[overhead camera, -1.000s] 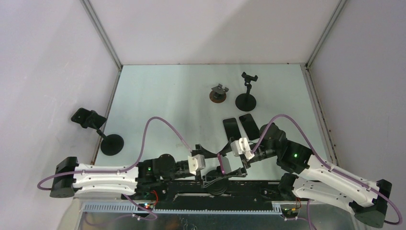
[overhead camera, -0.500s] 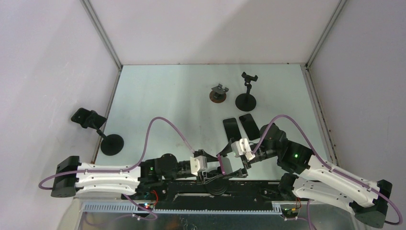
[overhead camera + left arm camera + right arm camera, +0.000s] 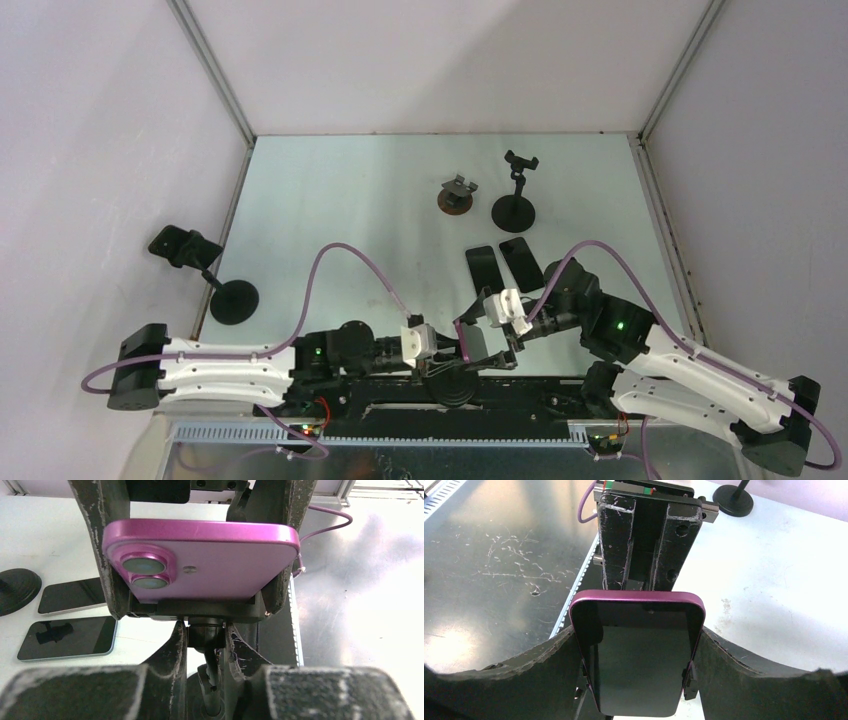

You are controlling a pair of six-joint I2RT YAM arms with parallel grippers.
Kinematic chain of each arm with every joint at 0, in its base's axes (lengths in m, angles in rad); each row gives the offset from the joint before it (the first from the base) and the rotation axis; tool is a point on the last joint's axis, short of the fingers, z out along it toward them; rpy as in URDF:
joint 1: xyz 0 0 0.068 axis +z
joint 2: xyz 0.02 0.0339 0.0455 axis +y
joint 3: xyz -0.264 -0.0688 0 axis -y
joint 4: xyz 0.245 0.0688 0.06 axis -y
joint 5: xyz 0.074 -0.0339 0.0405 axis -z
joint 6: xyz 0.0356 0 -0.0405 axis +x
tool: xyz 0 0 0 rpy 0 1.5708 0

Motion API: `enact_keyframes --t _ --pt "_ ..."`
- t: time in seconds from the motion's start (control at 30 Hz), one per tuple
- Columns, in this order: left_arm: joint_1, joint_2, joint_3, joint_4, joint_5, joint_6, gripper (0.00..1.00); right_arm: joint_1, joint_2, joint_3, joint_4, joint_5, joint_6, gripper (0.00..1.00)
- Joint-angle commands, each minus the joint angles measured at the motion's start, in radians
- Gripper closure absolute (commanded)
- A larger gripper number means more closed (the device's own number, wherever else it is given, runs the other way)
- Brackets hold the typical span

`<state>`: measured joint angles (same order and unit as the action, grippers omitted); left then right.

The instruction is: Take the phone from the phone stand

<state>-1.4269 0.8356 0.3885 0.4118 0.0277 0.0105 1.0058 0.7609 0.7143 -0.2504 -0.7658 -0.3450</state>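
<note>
A pink phone [image 3: 200, 560] sits upright in the black clamp of the phone stand [image 3: 200, 611], near the table's front edge between my arms [image 3: 465, 340]. My left gripper [image 3: 205, 640] is shut on the stand's neck joint just under the clamp, one finger pressing each side. My right gripper [image 3: 639, 680] is shut on the phone [image 3: 639, 655], and its fingers [image 3: 524, 680] bear on the two long edges of the dark screen. The stand's round base [image 3: 452, 385] shows below the phone in the top view.
Two dark phones [image 3: 482, 268] [image 3: 520, 260] lie flat behind the right gripper. An empty black stand [image 3: 515, 195] and a low brown-based holder [image 3: 458, 195] stand farther back. Another black stand [image 3: 210, 275] is at the left edge. A metal rail runs along the front.
My left gripper has closed its jaws onto the stand's neck. The right gripper and the phone have stayed put.
</note>
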Motion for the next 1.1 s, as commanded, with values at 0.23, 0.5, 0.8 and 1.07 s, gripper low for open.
enact_keyframes --t 0.23,0.5,0.8,1.07 --pt "0.000 0.002 0.049 0.069 -0.056 -0.003 1.00 0.019 0.002 0.007 -0.036 0.057 0.015 0.81" --pt "-0.001 -0.002 0.048 0.060 -0.059 -0.003 1.00 0.024 -0.010 0.006 -0.062 0.092 0.033 0.32" --pt "-0.001 0.013 0.063 0.054 -0.064 -0.003 1.00 0.040 -0.014 0.006 -0.055 0.116 0.086 0.09" --pt "0.000 0.018 0.067 0.050 -0.061 0.000 1.00 0.048 -0.030 0.007 -0.035 0.125 0.101 0.15"
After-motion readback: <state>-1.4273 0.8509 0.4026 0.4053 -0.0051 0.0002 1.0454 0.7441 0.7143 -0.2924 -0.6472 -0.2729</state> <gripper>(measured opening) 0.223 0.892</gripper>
